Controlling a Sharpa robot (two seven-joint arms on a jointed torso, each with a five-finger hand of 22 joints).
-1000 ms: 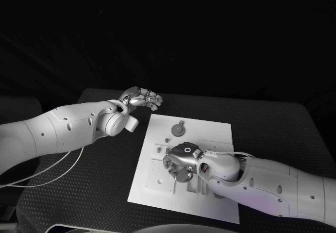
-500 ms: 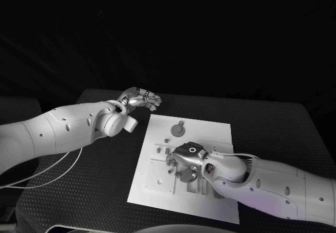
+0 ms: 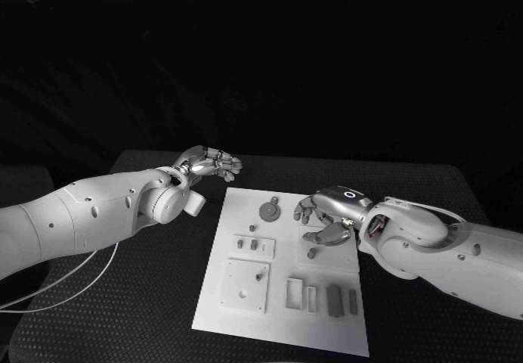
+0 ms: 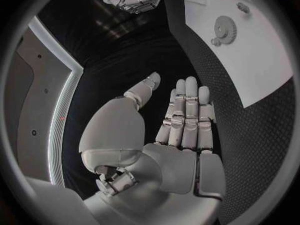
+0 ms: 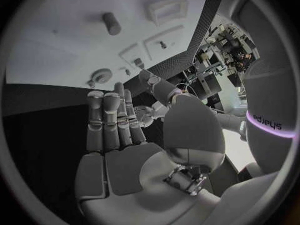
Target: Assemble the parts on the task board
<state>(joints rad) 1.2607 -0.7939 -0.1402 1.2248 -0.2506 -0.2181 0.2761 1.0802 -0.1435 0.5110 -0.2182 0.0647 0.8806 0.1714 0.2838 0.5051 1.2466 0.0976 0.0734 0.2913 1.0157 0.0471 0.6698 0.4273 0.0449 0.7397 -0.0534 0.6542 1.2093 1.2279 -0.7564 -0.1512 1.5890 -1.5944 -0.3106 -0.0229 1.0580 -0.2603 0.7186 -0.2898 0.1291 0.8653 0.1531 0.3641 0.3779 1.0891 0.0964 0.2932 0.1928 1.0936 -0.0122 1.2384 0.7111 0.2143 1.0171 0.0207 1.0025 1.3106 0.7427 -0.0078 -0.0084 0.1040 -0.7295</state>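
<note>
We saw the right hand above the right side of the task board, with its fingers curved downward. In the right wrist view the fingers lay straight and side by side, and nothing was between them and the palm. So this hand held nothing and was loosely open. A small grey cylinder lay on the board just below this hand, apart from the fingers.

The left hand was over the black surface, just beyond the far left corner of the board and not touching it. Its fingers were extended together in the left wrist view, with the thumb set apart, and the hand carried nothing.

On the board, a grey gear lay flat near the far edge, between the two hands, with a little knob beside it. Nearer to the left side we saw a small peg, then a small raised plate with two short pieces in it. Below it there was a bigger square plate. On the near right part, two dark bars lay side by side, next to two pale rectangular slots. All these parts rested on the board, and no hand touched them.
</note>
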